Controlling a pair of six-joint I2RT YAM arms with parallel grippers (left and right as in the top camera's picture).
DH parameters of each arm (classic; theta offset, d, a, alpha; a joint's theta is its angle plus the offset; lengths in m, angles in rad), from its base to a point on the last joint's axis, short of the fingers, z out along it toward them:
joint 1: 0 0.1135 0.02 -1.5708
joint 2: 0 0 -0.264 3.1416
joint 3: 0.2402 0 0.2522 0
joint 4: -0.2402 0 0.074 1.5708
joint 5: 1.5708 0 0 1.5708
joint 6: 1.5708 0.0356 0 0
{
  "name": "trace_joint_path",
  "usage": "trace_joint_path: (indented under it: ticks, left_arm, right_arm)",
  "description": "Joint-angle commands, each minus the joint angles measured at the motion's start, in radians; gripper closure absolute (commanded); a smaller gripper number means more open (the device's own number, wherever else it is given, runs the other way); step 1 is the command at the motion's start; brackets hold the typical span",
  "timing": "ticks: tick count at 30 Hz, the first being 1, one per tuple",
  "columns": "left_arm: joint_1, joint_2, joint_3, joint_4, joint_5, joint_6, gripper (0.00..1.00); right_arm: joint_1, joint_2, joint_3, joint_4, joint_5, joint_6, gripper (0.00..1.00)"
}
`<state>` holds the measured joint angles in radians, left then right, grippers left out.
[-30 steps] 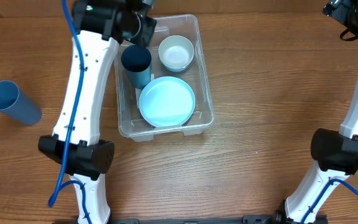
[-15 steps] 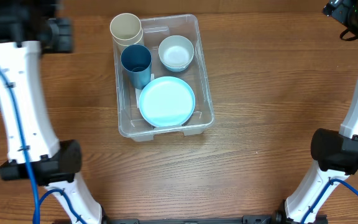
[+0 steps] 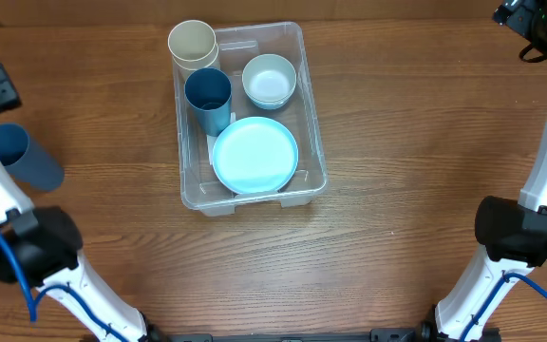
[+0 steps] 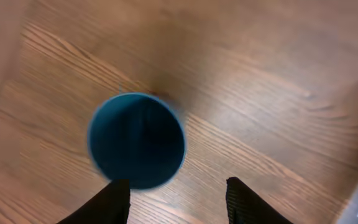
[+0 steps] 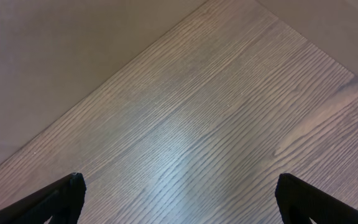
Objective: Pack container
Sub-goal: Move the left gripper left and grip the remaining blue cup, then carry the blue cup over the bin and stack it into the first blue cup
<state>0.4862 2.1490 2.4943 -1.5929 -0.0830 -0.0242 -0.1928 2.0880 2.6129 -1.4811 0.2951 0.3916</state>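
Obs., overhead view: one second back the left arm was over the far-left corner of the container [image 3: 310,114]. Half a second back it had cleared away, leaving a beige cup [image 3: 192,44] standing in that corner. The arm has since swung to the left edge of the counter [image 3: 397,142].

Container: unmoved, mid-counter. It holds the beige cup, a dark blue cup [image 3: 207,92] just in front of it, a pale bowl [image 3: 270,80] to the right, and a light blue plate [image 3: 254,155] across the near half.

Left end effector [image 4: 176,199]: fingers apart, nothing between them. Its wrist view looks straight down into the mouth of a blue cup [image 4: 137,140] on the bare counter. That cup is well apart from the container and seems to be upright. The view is blurred, so the arm is probably moving.

Right end effector [image 5: 179,193]: fingers wide apart, empty, over bare wood at the far right. No change across the three overhead pictures.

Reading: beige cup counts as packed. The blue cup at left looks like the last loose item and the next target. The fingertips sit to one side of its rim and are not yet astride the wall, so lining up and descending remain before any grip.
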Motion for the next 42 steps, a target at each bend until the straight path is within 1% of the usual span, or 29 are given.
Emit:
trace_joint_path:
  ticks: [1,7,12,20,21,22,23,32,36,38,39,42]
  left_arm:
    - [0.005,0.077,-0.016,0.007,0.005,0.001,0.51]
    - [0.011,0.146,-0.016,0.008,0.006,0.002,0.54]
    - [0.012,0.182,-0.017,0.012,0.021,0.002,0.54]
    - [0.02,0.193,-0.032,0.051,0.023,0.002,0.56]
    - [0.02,0.193,-0.034,0.055,0.024,0.002,0.59]
    - [0.02,0.193,-0.034,0.057,0.024,0.002,0.67]
    - [0.02,0.193,-0.034,0.058,0.027,0.002,0.96]
    - [0.02,0.197,-0.042,0.068,0.032,-0.002,0.96]
    - [0.02,0.2,-0.08,0.084,0.031,-0.001,0.96]
    - [0.021,0.2,-0.107,0.1,0.019,0.002,0.95]
    - [0.023,0.2,-0.114,0.107,0.014,0.002,0.92]
    - [0.035,0.2,-0.121,0.114,0.012,0.002,0.93]
  right_arm:
    - [0.001,-0.001,0.004,0.005,0.011,0.001,0.0]
    - [0.001,-0.001,0.004,0.005,0.011,0.001,0.0]
    - [0.001,-0.001,0.004,0.005,0.011,0.001,0.0]
    - [0.001,-0.001,0.004,0.005,0.011,0.001,0.0]
    - [0.001,-0.001,0.004,0.005,0.011,0.001,0.0]
    - [0.001,-0.001,0.004,0.005,0.011,0.001,0.0]
    - [0.001,-0.001,0.004,0.005,0.011,0.001,0.0]
    - [0.001,-0.001,0.004,0.005,0.011,0.001,0.0]
    - [0.001,-0.001,0.004,0.005,0.011,0.001,0.0]
    - [0.001,-0.001,0.004,0.005,0.011,0.001,0.0]
    - [0.001,-0.001,0.004,0.005,0.011,0.001,0.0]
    - [0.001,-0.001,0.004,0.005,0.011,0.001,0.0]
